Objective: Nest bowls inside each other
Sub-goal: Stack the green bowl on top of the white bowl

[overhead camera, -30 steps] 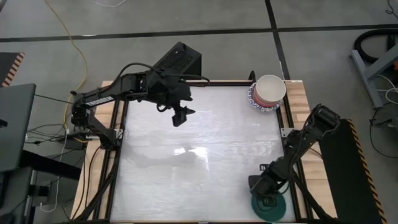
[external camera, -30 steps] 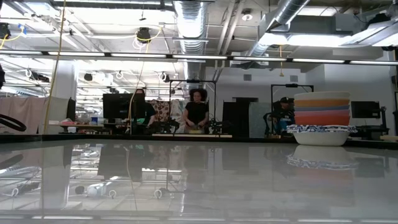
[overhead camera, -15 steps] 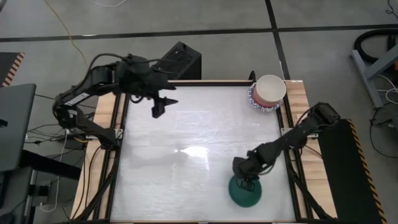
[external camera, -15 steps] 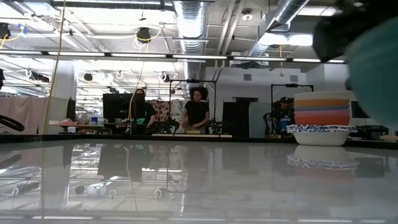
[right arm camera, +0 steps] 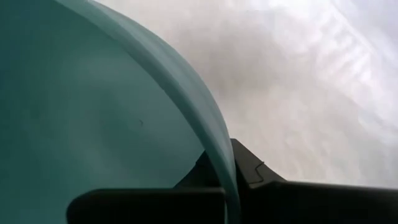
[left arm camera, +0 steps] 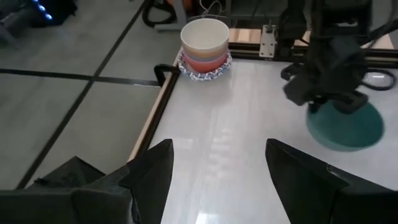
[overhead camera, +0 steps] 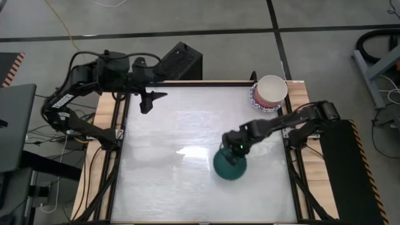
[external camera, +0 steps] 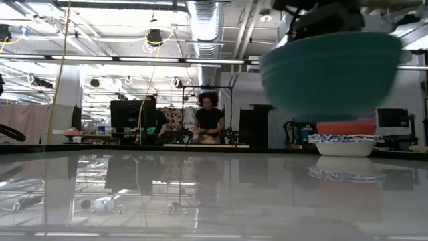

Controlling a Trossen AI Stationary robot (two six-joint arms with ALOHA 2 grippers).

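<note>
The right gripper [overhead camera: 233, 154] is clamped on the rim of the teal bowl [overhead camera: 229, 165], holding it above mid-table. The stack of bowls [overhead camera: 269, 92] sits at the far right corner; the left gripper [overhead camera: 147, 102] hangs with jaws apart near the far left corner

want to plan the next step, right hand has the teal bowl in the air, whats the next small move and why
Probably carry it toward the far right corner. The right hand is shut on the rim of the teal bowl, held above mid-table, while the stack of bowls sits in that corner, cream bowl on top. The left hand waits open, far-left.
</note>
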